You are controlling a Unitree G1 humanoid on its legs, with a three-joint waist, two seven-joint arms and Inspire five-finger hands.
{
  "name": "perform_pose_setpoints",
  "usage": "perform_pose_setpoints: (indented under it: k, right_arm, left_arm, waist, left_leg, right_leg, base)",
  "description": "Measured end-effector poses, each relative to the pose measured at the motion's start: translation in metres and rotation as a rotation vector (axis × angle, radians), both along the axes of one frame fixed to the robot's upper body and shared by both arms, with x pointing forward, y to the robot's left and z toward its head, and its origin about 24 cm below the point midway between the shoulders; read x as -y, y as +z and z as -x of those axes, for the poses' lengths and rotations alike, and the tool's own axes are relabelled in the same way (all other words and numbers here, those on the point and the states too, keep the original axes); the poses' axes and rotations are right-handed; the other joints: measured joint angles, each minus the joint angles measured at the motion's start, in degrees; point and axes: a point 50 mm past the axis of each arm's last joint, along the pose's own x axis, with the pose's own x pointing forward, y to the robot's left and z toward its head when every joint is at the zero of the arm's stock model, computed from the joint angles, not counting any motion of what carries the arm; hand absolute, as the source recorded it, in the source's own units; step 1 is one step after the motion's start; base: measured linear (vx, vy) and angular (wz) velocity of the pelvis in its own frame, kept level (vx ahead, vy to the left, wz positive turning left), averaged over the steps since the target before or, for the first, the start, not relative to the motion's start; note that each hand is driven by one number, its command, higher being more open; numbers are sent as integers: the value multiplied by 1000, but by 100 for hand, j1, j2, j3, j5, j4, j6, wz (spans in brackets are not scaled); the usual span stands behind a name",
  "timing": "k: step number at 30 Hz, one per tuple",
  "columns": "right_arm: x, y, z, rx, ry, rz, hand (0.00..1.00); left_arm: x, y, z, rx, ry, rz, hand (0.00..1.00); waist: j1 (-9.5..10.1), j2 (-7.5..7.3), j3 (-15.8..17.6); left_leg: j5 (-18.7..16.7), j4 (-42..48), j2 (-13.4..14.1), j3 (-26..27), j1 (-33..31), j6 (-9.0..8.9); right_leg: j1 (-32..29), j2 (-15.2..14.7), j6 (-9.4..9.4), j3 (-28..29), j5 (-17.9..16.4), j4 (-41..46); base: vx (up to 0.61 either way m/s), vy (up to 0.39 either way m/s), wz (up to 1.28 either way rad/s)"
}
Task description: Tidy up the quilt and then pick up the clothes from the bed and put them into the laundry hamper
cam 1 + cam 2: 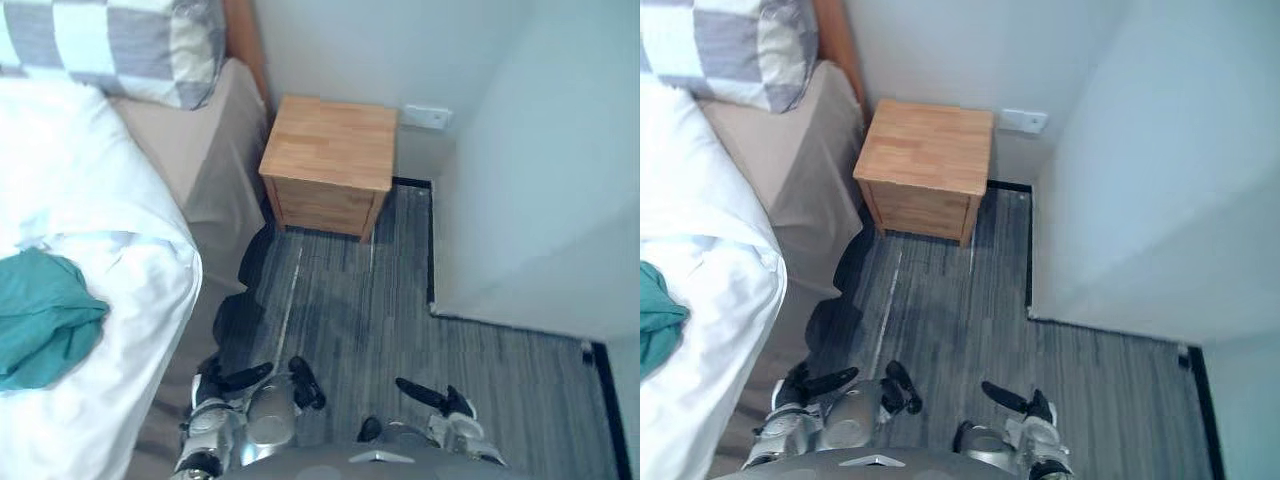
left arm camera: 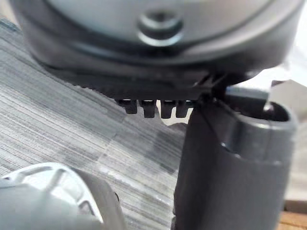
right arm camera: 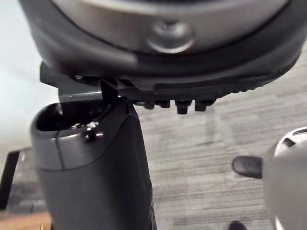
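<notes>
A white quilt (image 1: pixel 90 200) covers the bed at the left, its edge hanging over the side. On the quilt near the left border lies a crumpled teal garment (image 1: pixel 45 315), also seen in the right eye view (image 1: pixel 655 325). My left hand (image 1: pixel 240 380) hangs low beside the bed's edge, over the floor, with its fingers straight and nothing in them. My right hand (image 1: pixel 430 396) hangs low on the right, above the floor, likewise open and empty. Both hands are well away from the garment. Past each thumb (image 2: pixel 225 167) (image 3: pixel 96 172) in the wrist views lies striped floor.
A checked grey-and-white pillow (image 1: pixel 120 45) lies at the bed's head on a beige sheet (image 1: pixel 200 140). A wooden nightstand (image 1: pixel 330 150) stands against the far wall. A pale wall (image 1: pixel 540 180) juts in at the right. Grey striped floor (image 1: pixel 350 310) lies between.
</notes>
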Motion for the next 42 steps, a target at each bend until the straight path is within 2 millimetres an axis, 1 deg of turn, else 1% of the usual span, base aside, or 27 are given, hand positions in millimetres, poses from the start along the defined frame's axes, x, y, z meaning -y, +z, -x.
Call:
perform_pose_setpoints:
  k: [1,2,3,4,5,6,7,8,9,10,11,12,13,14,15,16,17,18,20,21,23,26,29,35,37,40,42]
  right_arm:
    - [-3,0,-2,-6,42,7,100]
    - [-3,0,-3,-5,46,5,100]
    - [-3,0,-1,-5,73,12,100]
    - [-2,1,-3,4,75,17,100]
    - [1,4,-7,24,83,40,100]
    - [2,5,-6,29,90,49,100]
    - [7,6,-6,38,118,73,100]
    - [8,8,-9,53,140,87,100]
    - [8,9,-10,61,144,91,100]
    - [9,10,-12,70,151,99,100]
    - [8,10,-11,65,154,98,100]
    - [7,9,-9,60,153,95,100]
    - [-5,4,-4,35,152,59,100]
    - [2,7,-12,40,154,75,100]
    - [3,7,-11,34,152,80,100]
    - [6,7,-11,34,144,94,100]
    - [6,7,-10,32,140,95,100]
    - [6,7,-9,26,142,92,100]
    - [2,7,-8,40,135,83,100]
    - [-3,7,-10,51,131,73,100]
    - [-9,6,-9,60,103,34,100]
    - [-10,2,1,33,46,2,100]
    - [-4,-4,27,-11,-103,-34,100]
    - [13,-3,43,2,-295,-41,100]
    - [27,6,40,58,-326,-10,100]
    - [66,40,9,252,-330,111,100]
    - [105,84,-18,440,-323,249,100]
  left_arm:
    - [-3,-2,6,-23,32,10,100]
    - [-3,-4,11,-44,35,12,100]
    - [-5,-7,21,-86,34,9,100]
    - [-7,-7,23,-98,21,2,100]
    - [-8,-8,25,-110,-14,-11,100]
    - [-7,-8,25,-112,-23,-15,100]
    - [-7,-7,23,-104,-30,-17,100]
    - [-6,-7,20,-100,-39,-20,100]
    - [-4,-6,18,-97,-48,-21,100]
    - [-2,-5,13,-89,-73,-24,100]
    - [-2,-5,11,-84,-84,-28,100]
    - [-3,-4,10,-82,-86,-31,100]
    - [-13,-1,9,-81,-93,-59,100]
    - [-4,-4,8,-88,-90,-32,100]
    - [0,-6,11,-95,-81,-18,100]
    - [11,-8,13,-92,-79,8,100]
    - [19,-8,11,-77,-73,30,100]
    - [23,-8,10,-71,-74,43,100]
    - [32,-8,7,-55,-86,71,100]
    - [29,-8,6,-51,-95,71,100]
    - [25,-8,7,-56,-95,65,100]
    - [17,-9,13,-84,-92,54,100]
    - [11,-12,23,-120,-90,42,100]
    - [3,-13,29,-145,-88,31,100]
    - [-5,-12,32,-157,-101,3,100]
    - [-16,-10,40,-165,-84,-17,100]
    - [-21,-10,48,-179,-73,-27,100]
  waist:
    - [36,-47,33]
    - [15,-39,36]
    - [-58,-54,33]
    - [-125,-61,38]
    - [-248,-66,64]
    - [-310,-61,53]
    - [-322,-62,52]
    - [-332,-37,43]
    - [-342,-17,35]
    - [-358,1,35]
    - [-360,-18,15]
    - [-368,-94,-32]
    - [-283,-396,-45]
    - [-228,-57,-19]
    - [-215,40,-133]
    - [-203,227,-200]
    - [-257,322,-229]
    - [-302,327,-233]
    - [-294,310,-248]
    - [-257,267,-256]
    - [-174,121,-340]
    - [-309,-28,-476]
    - [-379,-130,-659]
    - [-566,-177,-669]
    - [-638,-216,-648]
    - [-709,-291,-604]
    - [-788,-374,-602]
  left_leg:
    - [-145,-12,-89,-188,180,-59]
    - [-187,-94,-127,-347,324,-86]
    - [-255,-333,-359,-927,752,-178]
    - [-257,-425,-431,-1197,910,-185]
    - [-244,-611,-588,-1812,1228,-222]
    - [-222,-715,-629,-2107,1367,-258]
    - [-168,-888,-647,-2662,1575,-348]
    - [-104,-986,-609,-3238,1677,-453]
    - [-82,-1014,-559,-3528,1679,-488]
    - [-48,-1018,-474,-4077,1640,-559]
    - [-41,-1022,-443,-4508,1558,-704]
    - [-54,-1024,-484,-4664,1532,-924]
    - [-220,-1036,-584,-5003,1546,-1317]
    - [-213,-981,-316,-5213,1501,-1408]
    - [-147,-997,-237,-5186,1405,-1464]
    - [-65,-998,-65,-4983,1327,-1538]
    - [85,-1005,68,-4552,1294,-1583]
    - [181,-1015,164,-4249,1292,-1616]
    - [387,-1149,381,-2975,1441,-1606]
    - [466,-1250,425,-2612,1531,-1647]
    - [543,-1382,350,-2547,1552,-1610]
    - [611,-1600,206,-2554,1572,-1557]
    - [1120,-2623,-136,-2588,1983,-1549]
    - [1186,-2780,-297,-2490,2073,-1542]
    - [1184,-2784,-285,-2338,2100,-1545]
    - [1179,-2786,-273,-2101,2107,-1552]
    - [1179,-2786,-283,-1998,2115,-1552]
  right_leg:
    - [-295,-248,297,75,-204,1243]
    - [-549,-381,442,150,-124,2120]
    - [-1183,-654,966,525,725,4173]
    - [-1376,-759,892,579,686,4781]
    - [-1563,-985,555,374,496,5347]
    - [-1637,-1050,315,325,357,5337]
    - [-1853,-1039,20,460,180,4971]
    - [-2084,-937,-141,787,74,4287]
    - [-2195,-822,-180,1062,44,3871]
    - [-2313,-492,-132,1949,71,2867]
    - [-2292,-312,9,2844,159,1833]
    - [-2252,-296,179,3192,293,1292]
    - [-2210,-388,552,3533,1140,625]
    - [-2198,-197,432,3227,1043,913]
    - [-2135,-183,367,3113,1001,802]
    - [-1898,-130,285,2669,967,529]
    - [-1679,-155,165,2215,905,499]
    - [-1566,-163,129,2035,884,499]
    - [-1244,-185,93,1547,863,397]
    - [-1127,-189,61,1451,842,313]
    - [-1047,-237,63,1424,844,109]
    - [-868,-377,156,1224,918,-134]
    - [-725,-504,232,1076,1009,-400]
    - [-619,-637,286,1026,1042,-458]
    - [-654,-632,287,1055,1040,-401]
    - [-913,-612,282,1344,1009,-166]
    - [-1040,-616,274,1466,988,-20]
  base:
    - [448,54,84]
    - [562,47,137]
    - [437,4,152]
    - [661,-58,241]
    - [539,-165,220]
    - [535,-210,281]
    - [495,-297,269]
    - [448,-382,260]
    - [495,-525,254]
    - [376,-485,255]
    - [329,-530,255]
    - [304,-564,263]
    - [299,-725,202]
    - [217,-566,173]
    - [173,-454,117]
    - [161,-309,147]
    - [141,-305,164]
    - [94,-292,159]
    - [61,-207,117]
    - [18,-100,56]
    - [-21,-19,14]
    - [-15,59,26]
    - [60,60,23]
    - [43,44,9]
    - [-16,17,-18]
    - [-55,16,-38]
    - [-69,22,-23]
